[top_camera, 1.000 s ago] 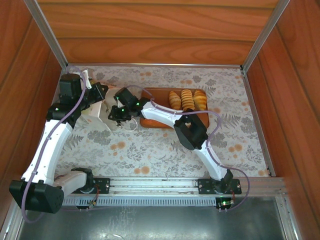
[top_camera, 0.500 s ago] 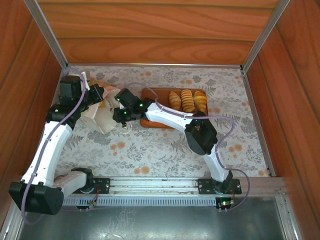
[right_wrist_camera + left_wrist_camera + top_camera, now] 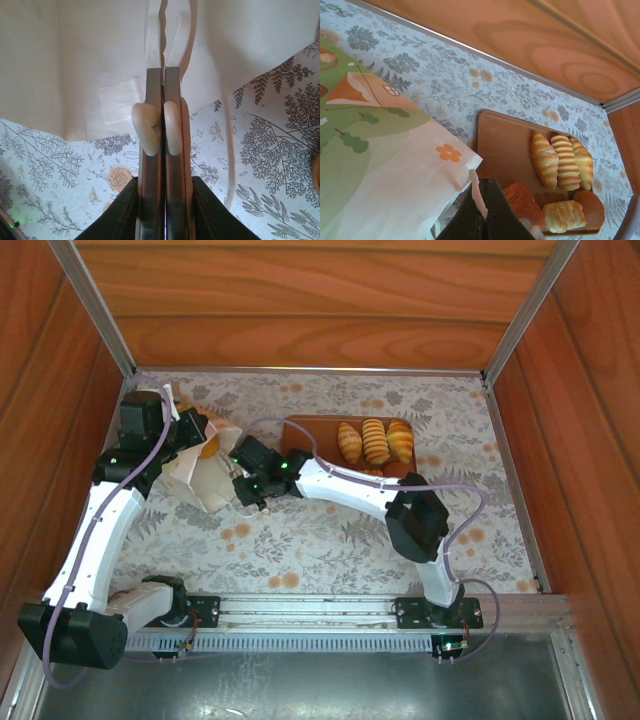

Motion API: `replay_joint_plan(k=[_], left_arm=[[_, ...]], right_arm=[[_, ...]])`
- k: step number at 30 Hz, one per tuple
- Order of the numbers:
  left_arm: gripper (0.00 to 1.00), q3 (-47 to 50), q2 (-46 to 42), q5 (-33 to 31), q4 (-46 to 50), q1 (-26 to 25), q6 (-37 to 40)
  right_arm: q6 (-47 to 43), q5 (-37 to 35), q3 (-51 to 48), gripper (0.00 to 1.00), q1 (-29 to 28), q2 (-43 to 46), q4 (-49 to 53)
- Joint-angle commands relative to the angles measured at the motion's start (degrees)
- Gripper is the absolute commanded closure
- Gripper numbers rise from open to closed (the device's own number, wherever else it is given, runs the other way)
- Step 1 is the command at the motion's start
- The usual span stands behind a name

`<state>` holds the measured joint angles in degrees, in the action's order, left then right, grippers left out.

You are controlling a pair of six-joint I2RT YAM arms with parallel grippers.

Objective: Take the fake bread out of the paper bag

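L gripper (image 3: 481, 186) is clamped tight on the top edge of the paper bag (image 3: 380, 150), at approx 10 o'clock on the table (image 3: 320, 540). Vs a sec ago the bag's white side looks drawn out and more tilted, w/ a piece of orange-brown bread now showing inside by the L side. R gripper (image 3: 163, 75), closed on a pair of metal tongs, has shifted toward 5 o'clock. A string handle (image 3: 231, 150) hangs loose beside it. Most visible fake bread (image 3: 375, 440) lies on the tray (image 3: 502, 145) at 12–1 o'clock, out of the bag. Prob meaning: the L arm holds the bag while the R takes bread out w/ the tongs. Can't tell if any other piece is left inside.
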<state>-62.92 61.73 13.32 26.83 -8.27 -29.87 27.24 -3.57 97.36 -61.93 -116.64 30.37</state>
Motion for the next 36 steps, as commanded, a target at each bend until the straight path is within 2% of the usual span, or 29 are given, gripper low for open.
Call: replay_joint_plan(k=[1,7,10,17,26,36], left_arm=[[1.0,0.1,0.0,1.1,0.2,-0.2,-0.6],[1.0,-0.1,0.4,2.3,-1.5,-0.2,-1.6],[1.0,-0.3,0.8,3.1,-1.9,-0.2,-1.5],[1.0,-0.1,1.1,3.9,-2.5,-0.2,-1.6],[1.0,0.0,1.1,4.3,-2.9,-0.2,-1.7],[1.0,0.2,0.5,4.1,-2.9,-0.2,-1.7]], right_arm=[[5.2,7.2,-0.1,0.72,3.1,1.1,-5.9],[13.4,17.7,1.8,0.67,5.4,-3.2,-10.5],[15.6,20.5,2.7,0.63,5.9,-4.6,-13.0],[16.5,21.0,7.4,0.56,6.3,-7.9,-12.0],[17.3,18.2,9.6,0.56,7.0,-10.4,-11.5],[19.8,18.6,11.8,0.55,7.6,-13.1,-11.0]])
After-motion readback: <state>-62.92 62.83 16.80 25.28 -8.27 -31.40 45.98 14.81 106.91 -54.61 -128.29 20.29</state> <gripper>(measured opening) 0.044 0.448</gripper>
